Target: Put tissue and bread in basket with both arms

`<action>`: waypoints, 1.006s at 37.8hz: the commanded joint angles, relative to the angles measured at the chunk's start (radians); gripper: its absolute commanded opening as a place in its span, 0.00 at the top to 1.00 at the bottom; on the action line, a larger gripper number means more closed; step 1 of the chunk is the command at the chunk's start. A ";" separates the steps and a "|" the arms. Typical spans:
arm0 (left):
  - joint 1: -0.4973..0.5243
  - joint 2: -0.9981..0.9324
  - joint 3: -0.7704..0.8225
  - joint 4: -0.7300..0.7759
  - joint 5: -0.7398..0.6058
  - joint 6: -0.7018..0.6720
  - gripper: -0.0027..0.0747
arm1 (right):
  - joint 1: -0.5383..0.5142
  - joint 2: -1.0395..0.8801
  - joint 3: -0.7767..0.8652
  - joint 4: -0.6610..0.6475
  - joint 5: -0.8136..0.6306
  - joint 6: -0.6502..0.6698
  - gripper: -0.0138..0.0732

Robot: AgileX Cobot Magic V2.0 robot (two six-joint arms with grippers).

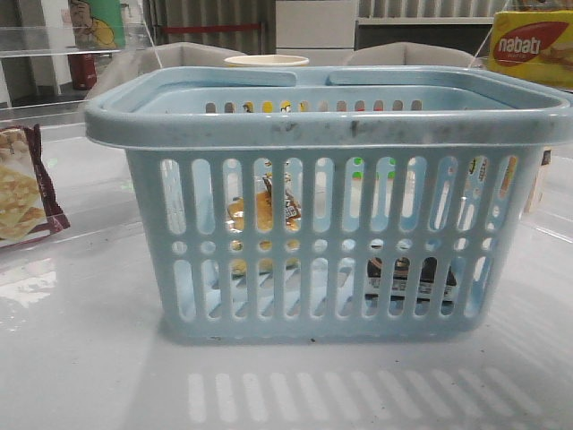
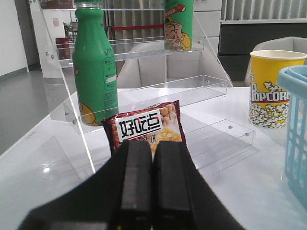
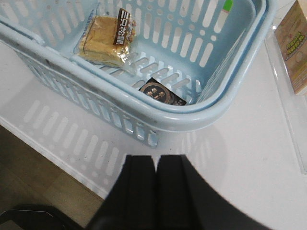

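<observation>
The light-blue basket (image 1: 327,125) stands in the middle of the table. Inside it lies the bread (image 3: 103,42), golden-yellow in a clear wrapper, seen through the slots in the front view (image 1: 237,215). The dark tissue pack (image 3: 162,93) lies on the basket floor near a corner, also visible in the front view (image 1: 416,278). My left gripper (image 2: 152,146) is shut and empty, off to the left of the basket (image 2: 295,139). My right gripper (image 3: 156,160) is shut and empty, above the table just outside the basket rim (image 3: 192,117). Neither gripper shows in the front view.
A maroon-edged cracker packet (image 2: 146,127) leans by a green bottle (image 2: 94,62) and a clear acrylic shelf (image 2: 192,91). A yellow popcorn cup (image 2: 269,88) stands behind the basket. A yellow nabati box (image 1: 533,45) sits at back right. The table edge (image 3: 57,153) is near.
</observation>
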State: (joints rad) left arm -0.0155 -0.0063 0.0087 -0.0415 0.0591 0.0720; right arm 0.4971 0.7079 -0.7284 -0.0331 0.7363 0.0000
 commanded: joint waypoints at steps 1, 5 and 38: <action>-0.006 -0.018 -0.001 -0.005 -0.090 -0.012 0.85 | -0.001 -0.002 -0.027 -0.011 -0.060 -0.009 0.81; -0.006 -0.018 -0.001 -0.005 -0.090 -0.012 0.85 | -0.001 -0.002 -0.027 -0.011 -0.060 -0.009 0.81; -0.006 -0.018 -0.001 -0.005 -0.090 -0.012 0.85 | -0.274 -0.217 0.107 -0.014 -0.290 -0.009 0.81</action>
State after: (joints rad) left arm -0.0155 -0.0063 0.0087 -0.0415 0.0591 0.0720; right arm 0.3007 0.5486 -0.6517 -0.0354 0.6296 0.0000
